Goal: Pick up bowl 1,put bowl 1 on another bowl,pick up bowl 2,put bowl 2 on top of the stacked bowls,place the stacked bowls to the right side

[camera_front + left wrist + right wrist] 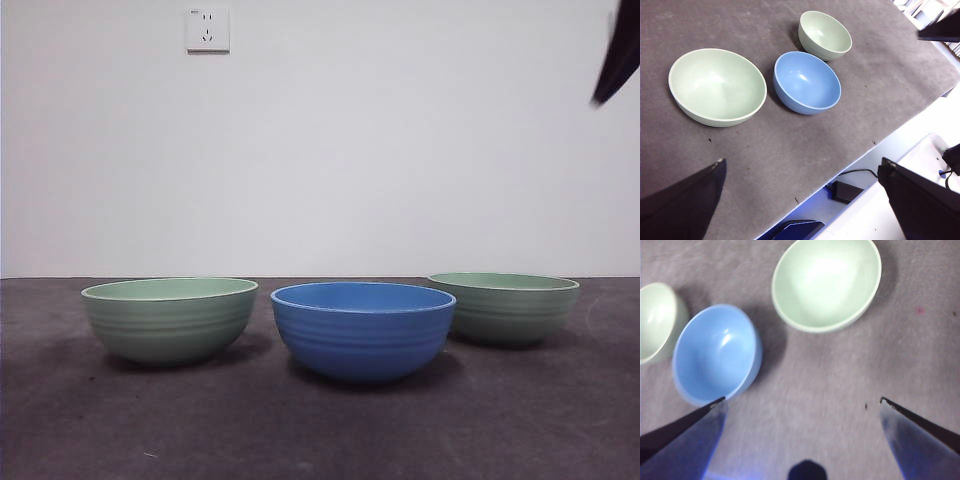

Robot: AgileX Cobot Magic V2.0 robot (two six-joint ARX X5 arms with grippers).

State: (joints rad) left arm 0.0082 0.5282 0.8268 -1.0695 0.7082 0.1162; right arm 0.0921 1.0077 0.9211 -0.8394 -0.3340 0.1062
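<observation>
— Grey table point(320, 430), white wall behind: where are the bowls?
— Blue bowl point(363, 328) sits between two green bowls point(169, 317) point(505, 307), all apart.
— End effectors?
— Left end effector point(800, 200) and right end effector point(800, 415) both spread, holding nothing.

We see a dark grey, felt-like cover over the bench point(320, 430), marked here and there with small pale specks and crumbs. Behind it a plain white wall point(380, 150) fills the upper part of the front view, with a white power socket point(208, 29) fixed high up on it. In the left wrist view, between the two jaws and past the bench's near edge, we make out a pale floor or lower surface point(900, 135), a small black box point(844, 192) with a black cable point(857, 171) running from it, and a dark object with a blue glow point(797, 230), whose nature we cannot tell.
</observation>
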